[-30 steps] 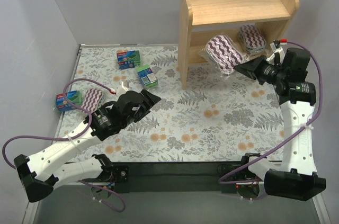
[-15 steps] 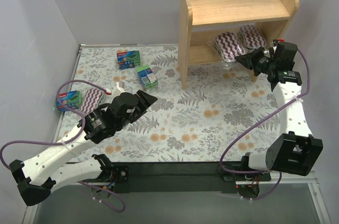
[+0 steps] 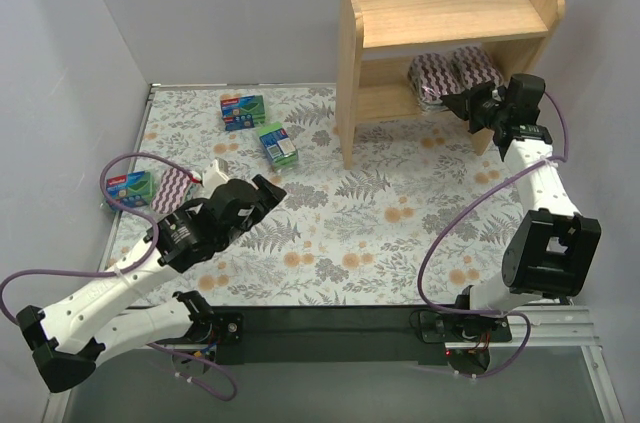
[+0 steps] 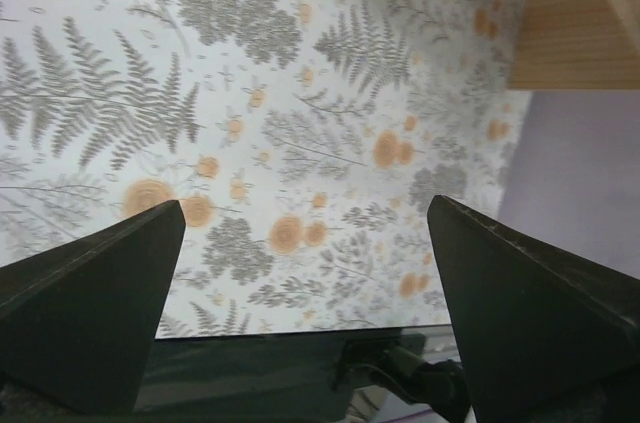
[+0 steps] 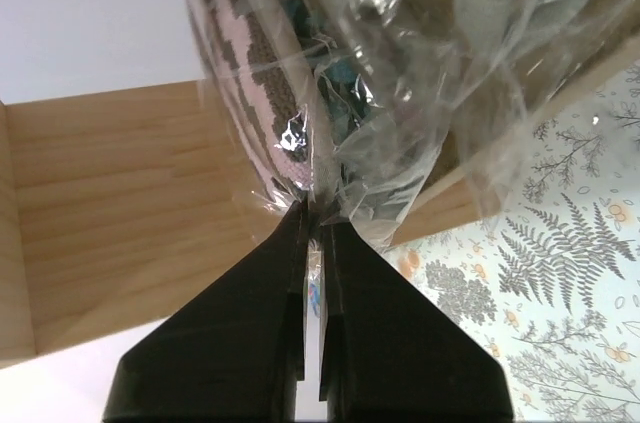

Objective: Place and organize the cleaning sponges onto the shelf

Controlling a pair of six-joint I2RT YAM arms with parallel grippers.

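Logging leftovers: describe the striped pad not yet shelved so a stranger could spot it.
From the wooden shelf, cross the floral table to its left edge. The oval striped pad lies there, just right of a green sponge pack. It is the only maroon-and-white pad on the table; the other two pads sit on the shelf's lower tier.

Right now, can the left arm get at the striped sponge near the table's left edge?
Probably yes: the left gripper is open and empty, and the striped sponge lies uncovered just beside that arm, though its purple cable loops close by.
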